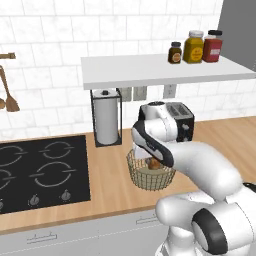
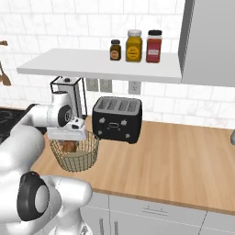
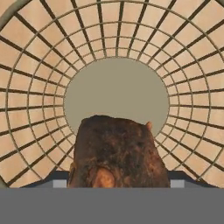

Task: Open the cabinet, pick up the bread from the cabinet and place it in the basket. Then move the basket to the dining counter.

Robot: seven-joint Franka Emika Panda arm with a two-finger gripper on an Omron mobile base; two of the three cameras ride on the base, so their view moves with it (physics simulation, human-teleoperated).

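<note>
Your gripper (image 2: 69, 140) sits left of centre, closed on the bread (image 3: 117, 151) inside the basket (image 2: 75, 153), above its pale bottom. No writing is legible on the shelf jars (image 2: 134, 46) at upper centre.

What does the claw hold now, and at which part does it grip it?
The claw holds the bread over the basket. It seems to grip the two sides of the bread's near end, but the fingertips are hidden.

Rough, matt-crusted bread (image 3: 118, 151); thin wire basket (image 3: 39, 87); seemingly smooth wood worktop (image 2: 174, 151).
</note>
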